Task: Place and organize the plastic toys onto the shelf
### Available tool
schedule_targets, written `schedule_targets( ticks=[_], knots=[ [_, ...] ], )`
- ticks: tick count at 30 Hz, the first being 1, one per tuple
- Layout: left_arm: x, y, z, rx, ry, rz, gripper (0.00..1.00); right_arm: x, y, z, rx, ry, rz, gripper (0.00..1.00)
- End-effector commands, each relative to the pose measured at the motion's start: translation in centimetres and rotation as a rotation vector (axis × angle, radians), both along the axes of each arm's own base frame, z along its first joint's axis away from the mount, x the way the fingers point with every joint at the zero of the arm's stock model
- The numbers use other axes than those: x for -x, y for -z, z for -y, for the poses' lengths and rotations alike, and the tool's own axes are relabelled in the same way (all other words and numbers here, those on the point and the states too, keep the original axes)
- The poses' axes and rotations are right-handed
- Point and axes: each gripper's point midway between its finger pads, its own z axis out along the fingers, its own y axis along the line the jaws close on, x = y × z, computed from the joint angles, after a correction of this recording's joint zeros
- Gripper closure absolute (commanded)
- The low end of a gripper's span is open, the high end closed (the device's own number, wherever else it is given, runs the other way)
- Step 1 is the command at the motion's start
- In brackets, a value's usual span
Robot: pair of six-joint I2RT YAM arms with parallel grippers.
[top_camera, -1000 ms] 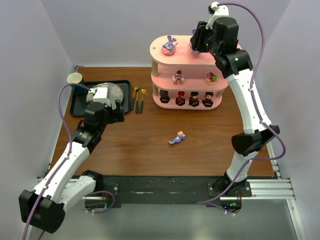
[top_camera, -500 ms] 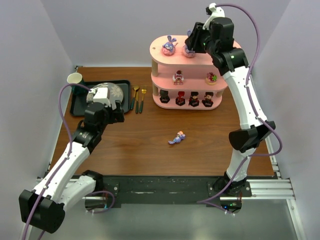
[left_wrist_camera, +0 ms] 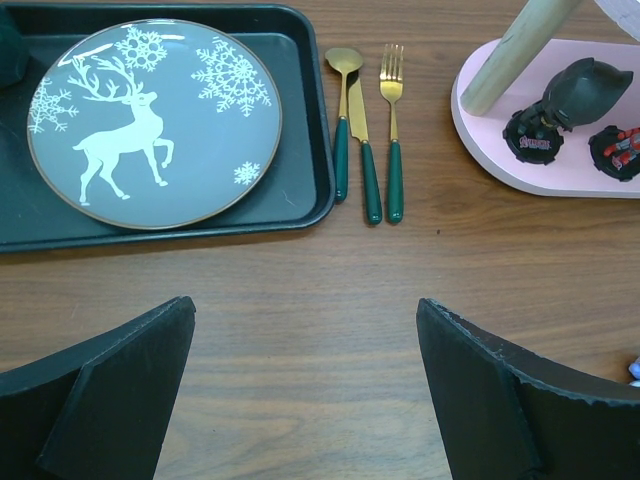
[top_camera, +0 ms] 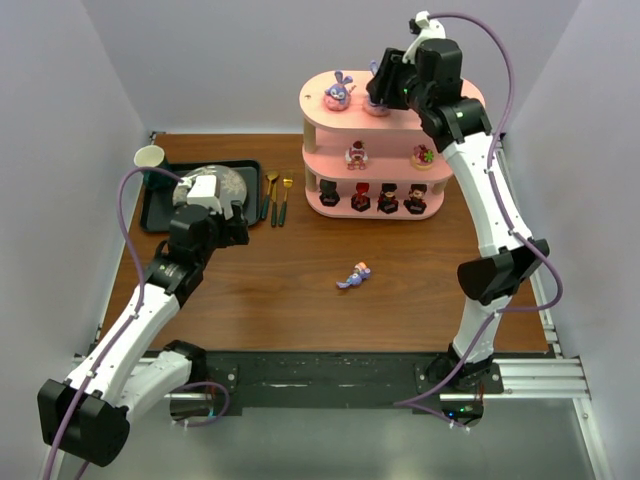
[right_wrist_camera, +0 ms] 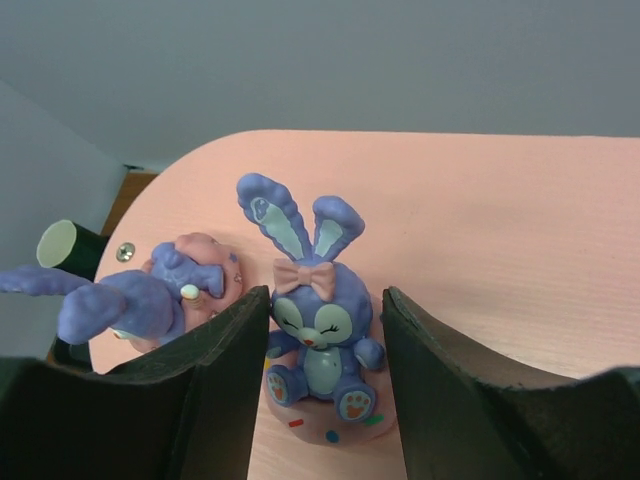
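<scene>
R gripper (right_wrist_camera: pixel 326 302) straddles bunny (right_wrist_camera: pixel 322 335) on shelf (right_wrist_camera: pixel 480 220) top; clamped or loose, can't tell. L gripper (left_wrist_camera: pixel 305 305) gapes, empty. Bunny prob. light, hard, slick: pinch torso, not ears.

in the overhead view the right pincer (top_camera: pixel 382 92) covers most of the bunny (right_wrist_camera: pixel 318 335) on the shelf (top_camera: pixel 360 122) top. from the right wrist, its fingers (right_wrist_camera: pixel 215 390) hide the bunny's sides, so contact cannot be told; a second bunny (right_wrist_camera: pixel 185 285) at 9 o'clock runs off the frame. the left wrist view crops the shelf at 2 o'clock, a dark figure (left_wrist_camera: pixel 618 150) on it, and the tray (left_wrist_camera: pixel 312 150) and a cup (left_wrist_camera: pixel 8 45) at 10 o'clock. a pale sliver (left_wrist_camera: pixel 633 370) at 4 o'clock cannot be named.
</scene>
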Motion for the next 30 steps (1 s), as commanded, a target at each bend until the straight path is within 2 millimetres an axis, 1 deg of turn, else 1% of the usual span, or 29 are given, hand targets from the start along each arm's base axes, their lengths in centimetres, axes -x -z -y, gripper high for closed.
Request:
schedule_targets(
  ticks=[1,5,6,8,9,11,12,13,14,15,16,17,18,19,20,21,22,23,24,25,26,27,28,29,30],
  knots=[
    [-0.2,-0.4,0.3,0.001,0.014,0.026,0.03,1.2,-2.8,-0.1,-0.05,-0.019,0.068,0.44],
    [-0.2,-0.3,0.3,-0.001,0.014,0.025,0.03,1.6,-3.2,0.0,-0.058,-0.018,0.078,0.41],
    [-0.2,-0.2,0.3,-0.001,0.016,0.023,0.03,2.0,-3.9,0.1,-0.064,-0.014,0.097,0.41],
    [-0.2,-0.2,0.4,0.001,0.019,0.024,0.04,2.4,-4.5,0.8,-0.062,0.012,0.12,0.37],
    [-0.2,-0.3,0.4,0.003,0.023,0.025,0.04,3.0,-5.2,1.3,-0.064,0.02,0.143,0.37],
    [-0.2,-0.2,0.5,0.004,0.027,0.023,0.04,3.6,-5.7,2.0,-0.054,0.042,0.161,0.34],
    [-0.2,-0.2,0.5,0.004,0.029,0.024,0.04,4.4,-6.6,2.5,-0.056,0.054,0.185,0.32],
    [-0.2,-0.1,0.6,0.005,0.032,0.023,0.04,4.7,-6.8,2.8,-0.055,0.059,0.193,0.31],
    [-0.2,0.0,0.7,0.006,0.037,0.02,0.04,5.1,-7.1,3.2,-0.049,0.072,0.204,0.27],
    [-0.2,-0.1,0.7,0.008,0.039,0.023,0.04,5.3,-6.7,3.3,-0.044,0.075,0.201,0.25],
    [-0.2,0.0,0.8,0.009,0.042,0.02,0.04,6.4,-7.7,3.7,-0.049,0.073,0.225,0.23],
    [-0.2,0.0,0.9,0.012,0.049,0.023,0.04,6.8,-7.8,3.9,-0.045,0.072,0.233,0.2],
    [-0.3,0.0,1.1,0.013,0.055,0.023,0.04,7.1,-7.2,3.8,-0.038,0.059,0.219,0.19],
    [-0.2,0.0,1.1,0.014,0.06,0.022,0.03,8.4,-8.0,4.1,-0.043,0.048,0.24,0.19],
    [-0.2,0.0,1.5,0.021,0.079,0.025,0.04,8.9,-7.8,4.1,-0.037,0.037,0.237,0.18],
    [-0.2,0.0,1.6,0.022,0.088,0.027,0.04,9.4,-6.1,3.9,-0.025,0.018,0.203,0.18],
    [-0.2,0.0,1.8,0.025,0.099,0.026,0.04,10.0,-5.5,4.0,-0.019,0.004,0.198,0.19],
    [-0.1,0.0,2.3,0.036,0.128,0.026,0.03,12.0,-6.2,4.5,-0.028,-0.006,0.223,0.18],
    [-0.1,-0.1,2.7,0.042,0.146,0.032,0.04,12.4,-3.2,4.4,-0.011,-0.019,0.165,0.18],
    [0.0,0.1,3.1,0.049,0.168,0.03,0.03,13.2,-2.0,4.5,-0.007,-0.032,0.147,0.18],
    [0.1,0.1,3.8,0.064,0.206,0.025,0.03,15.3,-2.6,5.2,-0.024,-0.03,0.173,0.18],
    [0.2,0.2,4.4,0.074,0.24,0.023,0.03,15.8,1.2,4.9,-0.011,-0.053,0.107,0.17],
    [0.3,0.6,4.9,0.082,0.265,0.01,0.03,16.9,2.2,4.8,-0.022,-0.076,0.095,0.16],
    [0.7,0.6,5.8,0.1,0.313,0.0,0.03,18.7,2.2,5.3,-0.043,-0.082,0.116,0.16],
    [0.8,0.7,6.3,0.105,0.333,-0.005,0.03,19.3,5.9,5.3,-0.035,-0.083,0.048,0.16]
  ],
)
